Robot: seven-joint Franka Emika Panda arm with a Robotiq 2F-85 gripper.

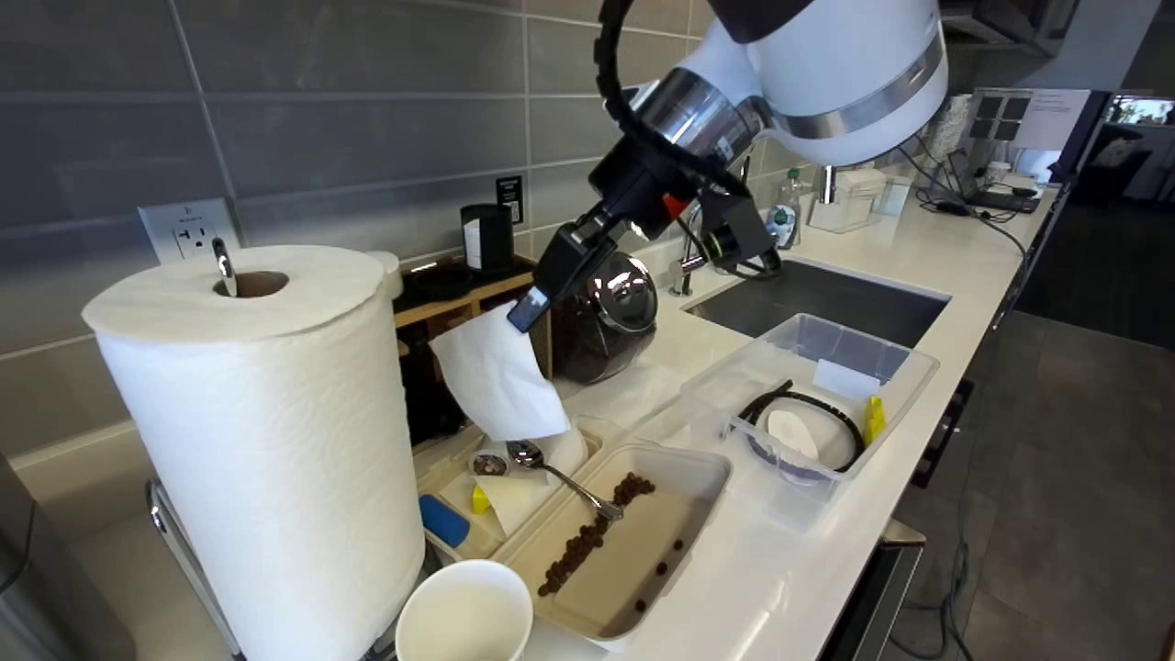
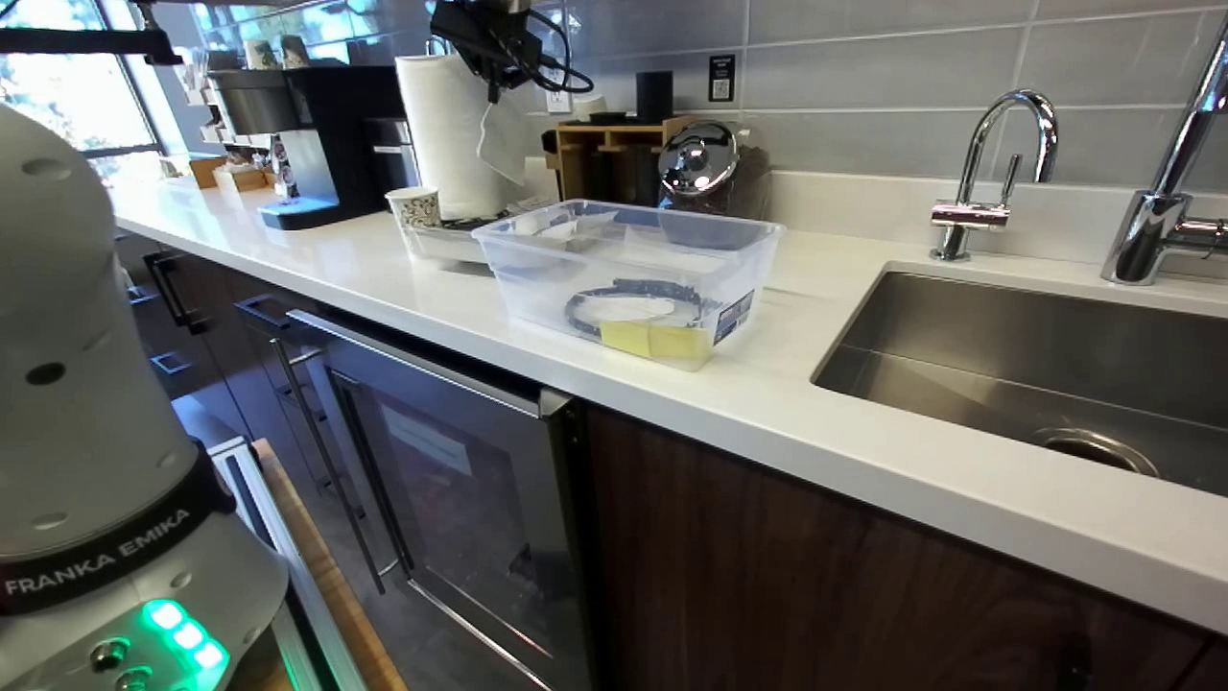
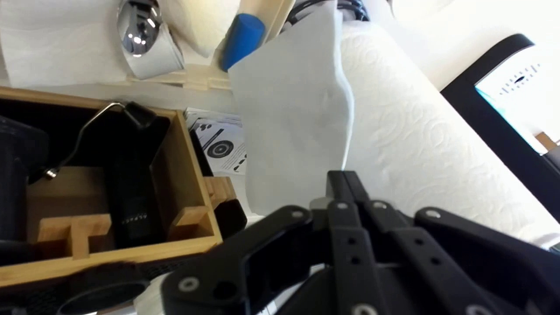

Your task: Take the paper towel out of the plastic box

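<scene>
The paper towel (image 1: 503,375) is a loose white sheet. My gripper (image 1: 529,310) is shut on its upper edge, and it hangs down beside the big roll. It also shows in an exterior view (image 2: 506,144) and the wrist view (image 3: 293,113). The gripper also shows in an exterior view (image 2: 493,94), and in the wrist view its fingertips (image 3: 342,173) are closed on the sheet's thin edge. The clear plastic box (image 1: 904,390) stands on the counter, away from the gripper, with a dark ring, a white oval piece and a yellow bit inside. It also shows in an exterior view (image 2: 537,274).
A large paper towel roll (image 1: 257,459) stands close to the sheet. Below is a beige compartment tray (image 1: 638,574) with brown pellets and a spoon (image 1: 576,484). A white cup (image 1: 466,610), wooden organizer (image 3: 192,183), lidded jar (image 1: 592,344) and sink (image 1: 817,303) are nearby.
</scene>
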